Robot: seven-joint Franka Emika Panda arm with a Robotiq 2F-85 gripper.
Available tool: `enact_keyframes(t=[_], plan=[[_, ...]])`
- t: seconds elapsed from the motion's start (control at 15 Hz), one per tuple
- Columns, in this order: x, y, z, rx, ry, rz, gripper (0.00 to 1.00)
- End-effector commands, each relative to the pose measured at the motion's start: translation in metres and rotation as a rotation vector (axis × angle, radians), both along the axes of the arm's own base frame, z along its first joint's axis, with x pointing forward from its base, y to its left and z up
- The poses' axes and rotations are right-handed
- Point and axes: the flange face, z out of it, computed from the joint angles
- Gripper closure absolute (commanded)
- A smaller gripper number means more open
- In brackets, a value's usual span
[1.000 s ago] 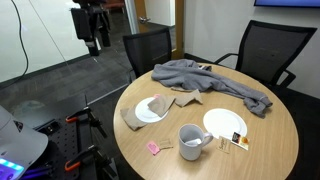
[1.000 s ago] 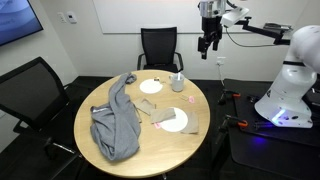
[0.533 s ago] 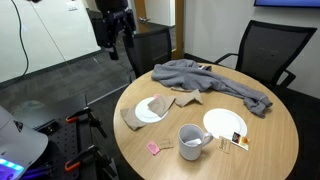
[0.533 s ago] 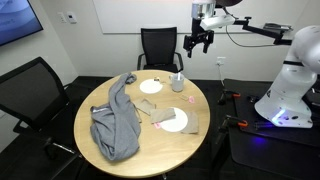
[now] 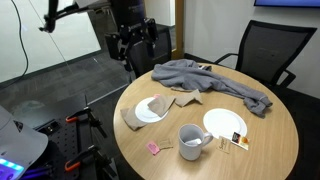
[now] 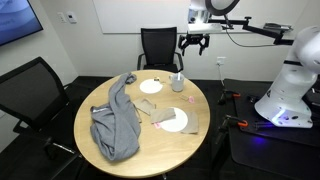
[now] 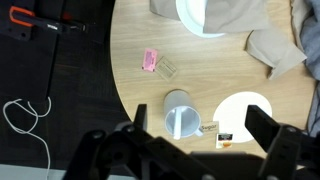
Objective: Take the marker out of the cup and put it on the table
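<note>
The grey mug (image 5: 191, 141) stands near the edge of the round light-wood table (image 5: 270, 140). It also shows in an exterior view (image 6: 177, 82) and from above in the wrist view (image 7: 181, 115). A slim stick, the marker (image 7: 182, 121), leans inside the mug and looks pale from above. My gripper (image 5: 133, 45) hangs high in the air beside the table edge, also seen in an exterior view (image 6: 193, 42). In the wrist view its fingers (image 7: 200, 120) are spread wide and empty, and the mug lies far below between them.
Two white plates (image 5: 152, 110) (image 5: 225, 124), a grey cloth (image 5: 210, 82), a pink scrap (image 7: 150, 60) and sugar packets (image 7: 212, 129) lie on the table. Black chairs (image 5: 147, 50) (image 5: 265, 50) stand around it. A white cable (image 7: 25, 115) lies on the floor.
My gripper has swung in from off to the side towards the table edge and come lower. The mug and the other things have not moved.
</note>
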Motion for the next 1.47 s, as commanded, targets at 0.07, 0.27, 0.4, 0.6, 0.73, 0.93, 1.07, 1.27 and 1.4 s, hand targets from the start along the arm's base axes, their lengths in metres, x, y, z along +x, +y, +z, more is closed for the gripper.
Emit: enact_keyframes(t=[0.07,0.27,0.4,0.6,0.73,0.93,1.07,1.27,1.4], plan=[[0.007,-0.024,-0.006,-0.065,-0.003,-0.199,0.00],[0.005,-0.039,-0.009,-0.128,-0.009,-0.331,0.00],[0.005,-0.049,-0.012,-0.165,-0.025,-0.406,0.00],[0.007,-0.064,-0.019,-0.218,-0.042,-0.496,0.00],[0.012,-0.070,-0.026,-0.257,-0.053,-0.545,0.00],[0.021,-0.077,-0.041,-0.318,-0.071,-0.595,0.00],[0.030,-0.080,-0.053,-0.339,-0.083,-0.595,0.00],[0.041,-0.085,-0.074,-0.366,-0.088,-0.557,0.00],[0.049,-0.085,-0.087,-0.383,-0.093,-0.511,0.00]])
